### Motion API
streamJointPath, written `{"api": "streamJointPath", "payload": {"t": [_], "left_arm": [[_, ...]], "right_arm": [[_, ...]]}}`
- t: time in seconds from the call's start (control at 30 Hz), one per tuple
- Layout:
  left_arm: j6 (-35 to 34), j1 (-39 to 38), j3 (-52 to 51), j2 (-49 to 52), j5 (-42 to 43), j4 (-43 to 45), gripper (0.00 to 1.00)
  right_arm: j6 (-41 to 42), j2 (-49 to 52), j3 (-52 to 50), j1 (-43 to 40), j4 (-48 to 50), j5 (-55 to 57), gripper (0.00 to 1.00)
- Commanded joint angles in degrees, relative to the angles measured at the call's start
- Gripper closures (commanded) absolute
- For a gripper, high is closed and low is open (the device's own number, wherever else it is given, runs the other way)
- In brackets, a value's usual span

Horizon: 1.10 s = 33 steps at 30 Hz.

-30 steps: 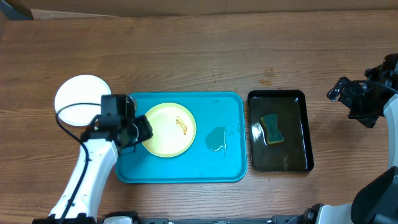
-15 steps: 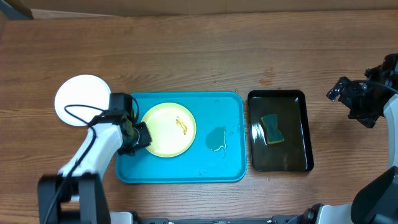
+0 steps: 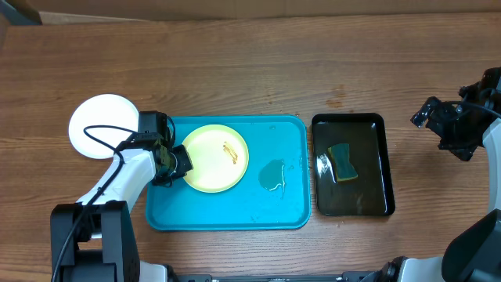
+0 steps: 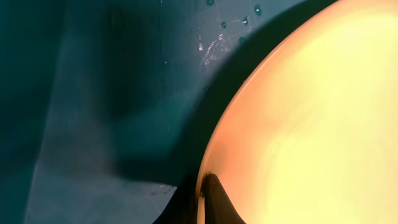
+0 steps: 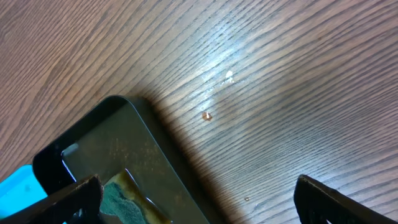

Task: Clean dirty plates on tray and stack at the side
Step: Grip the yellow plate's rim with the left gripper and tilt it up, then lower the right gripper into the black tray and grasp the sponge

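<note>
far left: white plate [image 3: 102,125], off the tray on the bare worktop [image 3: 235,70], just beside the tray's left end; cannot tell whether one plate or two stacked.

next: left claw [image 3: 177,163], clamped together on the left rim of the pale yellow plate [image 3: 211,168], itself lying in the left half of the turquoise tray [image 3: 235,213]. from the wrist, only a thin pinch on the very edge.

probably a steadying or lifting hold, with an orange-brown smear [image 3: 229,153] not yet wiped. so: keep the pinch firm and square on the rim, raise slowly and level, and expect slip, given droplets and a puddle [image 3: 272,175] on the tray floor. scrub the smear off before stacking on the white plate.

further right: sponge [image 3: 342,161] resting in the black tray [image 3: 351,121]; fetch it for the scrubbing.

far right: right claw [image 5: 199,186], spread wide apart, gripping nothing, over bare worktop well apart from the plates.

no brand, label or writing readable anywhere.
</note>
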Motion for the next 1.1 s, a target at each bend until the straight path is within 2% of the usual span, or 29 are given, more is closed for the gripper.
{"api": "streamJointPath", "payload": {"t": [0.0, 0.4, 0.6, 0.67, 0.87, 1.07], "left_arm": [[0.68, -0.07, -2.03, 3.1, -2.19, -0.07, 0.96], [0.7, 0.0, -2.03, 3.1, -0.59, 0.48, 0.95], [0.68, 0.0, -2.03, 3.1, -0.55, 0.48, 0.95], [0.68, 0.0, -2.03, 3.1, -0.55, 0.59, 0.95], [0.68, -0.02, -2.03, 3.1, -0.52, 0.81, 0.93], [0.68, -0.02, -2.03, 3.1, -0.55, 0.74, 0.9]], "right_arm": [[0.15, 0.02, 0.81, -0.15, 0.22, -0.31, 0.0], [0.42, 0.02, 0.81, -0.15, 1.62, -1.64, 0.0], [0.39, 0.0, 0.81, -0.15, -1.75, -18.95, 0.0], [-0.74, 0.0, 0.76, 1.44, -5.46, -21.66, 0.05], [-3.06, 0.0, -0.61, 13.64, -11.3, -7.08, 0.12], [-3.04, 0.0, -5.84, 25.92, -9.51, 1.33, 0.15]]}}
